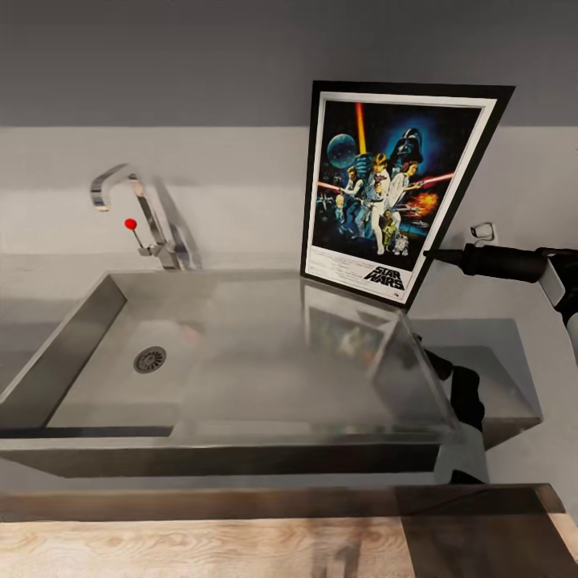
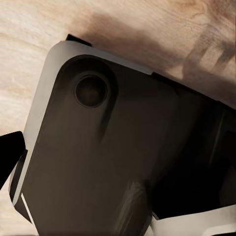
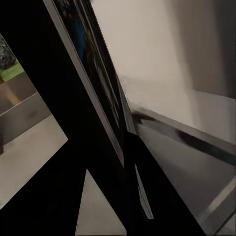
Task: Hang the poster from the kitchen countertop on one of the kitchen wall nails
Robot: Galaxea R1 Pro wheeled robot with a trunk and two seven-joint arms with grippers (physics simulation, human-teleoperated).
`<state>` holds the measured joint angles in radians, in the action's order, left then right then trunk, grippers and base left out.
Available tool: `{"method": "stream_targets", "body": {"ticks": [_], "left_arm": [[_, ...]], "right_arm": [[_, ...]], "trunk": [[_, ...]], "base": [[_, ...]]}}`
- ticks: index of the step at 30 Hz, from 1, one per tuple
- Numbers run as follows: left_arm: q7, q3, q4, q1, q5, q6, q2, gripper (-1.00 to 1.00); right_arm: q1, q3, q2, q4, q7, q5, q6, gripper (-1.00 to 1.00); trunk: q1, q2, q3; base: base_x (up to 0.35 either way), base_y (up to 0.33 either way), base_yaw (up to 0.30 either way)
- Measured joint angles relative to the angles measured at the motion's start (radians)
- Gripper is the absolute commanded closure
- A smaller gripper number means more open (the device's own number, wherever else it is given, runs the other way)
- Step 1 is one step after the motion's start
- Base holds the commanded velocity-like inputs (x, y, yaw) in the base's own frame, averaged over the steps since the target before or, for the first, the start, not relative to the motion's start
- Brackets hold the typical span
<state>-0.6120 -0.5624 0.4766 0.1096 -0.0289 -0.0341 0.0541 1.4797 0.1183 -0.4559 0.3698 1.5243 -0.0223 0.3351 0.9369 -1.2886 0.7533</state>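
The right gripper (image 1: 429, 255) seemingly pinched the poster's (image 1: 389, 189) lower right edge, the poster rising just left of it. It stood over the steel drainboard (image 1: 321, 361) of the grey kitchen countertop (image 1: 514, 305), before a grey wall (image 1: 201, 64).

One legible marking is present: the title "STAR WARS", printed in stacked black block lettering on the white lower border of the poster (image 1: 391, 189), toward its right corner, below the dark blue artwork. Fine print runs along the same border to the left of the title; it is too small to read.
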Motion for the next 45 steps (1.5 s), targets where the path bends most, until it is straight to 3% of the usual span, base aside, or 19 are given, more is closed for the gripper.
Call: {"method": "stream_targets", "body": {"ticks": [11, 26, 36, 45], "left_arm": [[0.000, 0.000, 0.000, 0.000, 0.000, 0.000, 0.000, -1.00], [0.000, -0.001, 0.000, 0.000, 0.000, 0.000, 0.000, -1.00], [0.000, -0.001, 0.000, 0.001, 0.000, 0.000, 0.000, -1.00], [0.000, -0.002, 0.000, 0.001, 0.000, 0.000, 0.001, -1.00]], "right_arm": [[0.000, 0.001, 0.000, 0.061, 0.002, 0.001, 0.004, 1.00], [0.000, 0.000, 0.002, 0.066, 0.002, 0.003, 0.007, 1.00], [0.000, 0.000, 0.003, 0.066, 0.003, 0.003, 0.009, 1.00], [0.000, 0.000, 0.004, 0.066, 0.003, 0.003, 0.053, 1.00]], "trunk": [[0.000, 0.000, 0.000], [0.000, 0.000, 0.000], [0.000, 0.000, 0.000], [0.000, 0.000, 0.000]], "base": [[-0.153, 0.004, 0.000], [-0.287, 0.000, 0.000], [-0.101, 0.015, 0.000], [-0.222, 0.143, 0.000]]}}
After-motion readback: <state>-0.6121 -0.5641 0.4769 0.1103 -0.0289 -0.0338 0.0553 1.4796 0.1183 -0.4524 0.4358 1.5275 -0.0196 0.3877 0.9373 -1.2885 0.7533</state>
